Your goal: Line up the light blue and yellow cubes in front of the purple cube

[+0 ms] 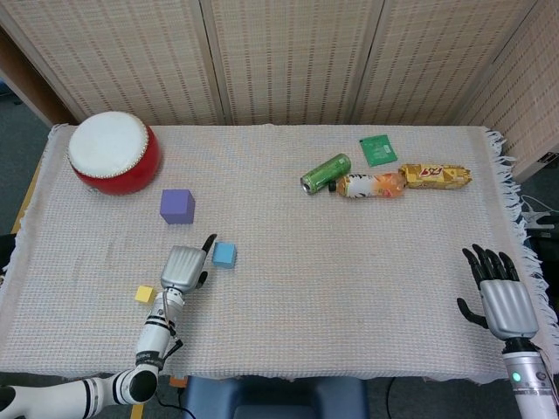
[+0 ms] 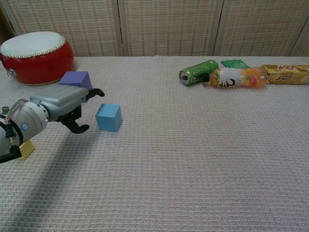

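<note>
Evidently light and rigid, the light blue cube (image 1: 224, 254) suited a side-face pinch; the left hand (image 1: 182, 267) hovered beside it, fingers apart and empty.

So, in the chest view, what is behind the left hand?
Behind the left hand stands the purple cube; only its top and right edge show, the hand covers its lower front. The red drum is further back. The light blue cube stands beside the hand, uncovered.

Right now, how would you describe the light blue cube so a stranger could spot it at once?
Start at the red drum in the cloth's far left corner, then drop to the purple cube just in front of it. The light blue cube sits nearer and slightly right, beside the left hand; it is smaller than the purple cube and bigger than the yellow cube.
</note>
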Controlling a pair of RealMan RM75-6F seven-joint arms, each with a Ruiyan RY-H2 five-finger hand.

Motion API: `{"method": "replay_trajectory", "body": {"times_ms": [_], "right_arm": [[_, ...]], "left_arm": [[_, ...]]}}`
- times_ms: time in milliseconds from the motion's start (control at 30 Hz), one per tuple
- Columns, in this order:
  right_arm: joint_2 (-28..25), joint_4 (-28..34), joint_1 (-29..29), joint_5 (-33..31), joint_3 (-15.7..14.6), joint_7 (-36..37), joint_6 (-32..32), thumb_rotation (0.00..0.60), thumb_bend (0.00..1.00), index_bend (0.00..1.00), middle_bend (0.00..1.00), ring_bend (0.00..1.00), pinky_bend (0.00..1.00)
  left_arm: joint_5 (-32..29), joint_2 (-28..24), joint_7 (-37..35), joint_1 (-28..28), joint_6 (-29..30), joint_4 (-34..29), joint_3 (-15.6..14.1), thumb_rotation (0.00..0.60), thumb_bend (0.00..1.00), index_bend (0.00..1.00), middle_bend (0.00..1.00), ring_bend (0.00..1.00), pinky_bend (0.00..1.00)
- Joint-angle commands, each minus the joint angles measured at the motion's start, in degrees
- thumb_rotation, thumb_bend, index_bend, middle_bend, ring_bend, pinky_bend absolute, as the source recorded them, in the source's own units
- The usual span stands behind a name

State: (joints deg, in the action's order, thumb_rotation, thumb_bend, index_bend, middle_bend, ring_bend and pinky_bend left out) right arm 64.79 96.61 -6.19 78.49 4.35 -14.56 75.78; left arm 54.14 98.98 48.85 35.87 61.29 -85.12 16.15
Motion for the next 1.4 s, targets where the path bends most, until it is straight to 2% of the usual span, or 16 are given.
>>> {"method": "replay_trajectory", "body": {"times_ms": [33, 333, 633, 700, 833, 933, 1133, 1400], "right_arm": [[0.02, 0.09, -0.26, -0.74, 0.04, -0.40, -0.41, 0.519, 0.10, 0.00, 0.00, 0.00, 0.00], [-0.04, 0.02, -0.93, -2.79, 0.26, -0.59, -1.35, 0.519, 0.10, 0.00, 0.00, 0.00, 0.00], [-0.51, 0.22, -1.20, -3.31, 0.06, -0.17, -1.50, 0.520, 0.10, 0.00, 0.00, 0.00, 0.00], [-0.57, 0.23, -1.28, -3.40, -0.04, -0.11, -1.60, 0.520, 0.10, 0.00, 0.00, 0.00, 0.00], [-0.59, 0.28, -1.33, -3.49, -0.11, -0.17, -1.43, 0.520, 0.10, 0.00, 0.00, 0.00, 0.00], [-0.55, 0.34, -1.42, -3.73, -0.16, -0.36, -1.46, 0.521, 0.10, 0.00, 0.00, 0.00, 0.00], [-0.47, 0.48, -1.52, -4.28, -0.21, -0.77, -1.39, 0.521, 0.10, 0.00, 0.00, 0.00, 0.00], [-0.52, 0.97, -1.21, -4.24, -0.37, -1.04, -0.34, 0.520, 0.10, 0.00, 0.00, 0.00, 0.00]], "left_arm": [[-0.59, 0.99, -0.62, 1.64, -0.01, 1.69, 0.72, 0.600, 0.36, 0.14, 1.00, 1.00, 1.00], [-4.74, 2.23, -0.09, 5.22, -1.16, 3.50, 0.81, 0.600, 0.36, 0.23, 1.00, 1.00, 1.00], [-6.05, 4.17, -1.19, 7.80, -1.40, 5.95, -0.18, 0.600, 0.36, 0.25, 1.00, 1.00, 1.00], [-5.54, 4.49, -1.84, 8.11, -0.97, 6.64, -0.41, 0.600, 0.36, 0.29, 1.00, 1.00, 1.00], [-4.91, 4.53, -3.51, 8.27, -0.42, 7.45, -0.61, 0.600, 0.36, 0.45, 1.00, 1.00, 1.00], [-4.64, 4.00, -4.60, 8.21, -0.19, 7.67, -0.80, 0.600, 0.36, 0.49, 1.00, 1.00, 1.00], [-4.79, 1.09, -6.15, 7.62, 0.62, 7.07, -0.59, 0.600, 0.36, 0.50, 1.00, 1.00, 1.00], [-8.95, -3.83, -6.45, 6.68, -1.65, 7.64, -1.28, 0.600, 0.36, 0.50, 1.00, 1.00, 1.00]]}}
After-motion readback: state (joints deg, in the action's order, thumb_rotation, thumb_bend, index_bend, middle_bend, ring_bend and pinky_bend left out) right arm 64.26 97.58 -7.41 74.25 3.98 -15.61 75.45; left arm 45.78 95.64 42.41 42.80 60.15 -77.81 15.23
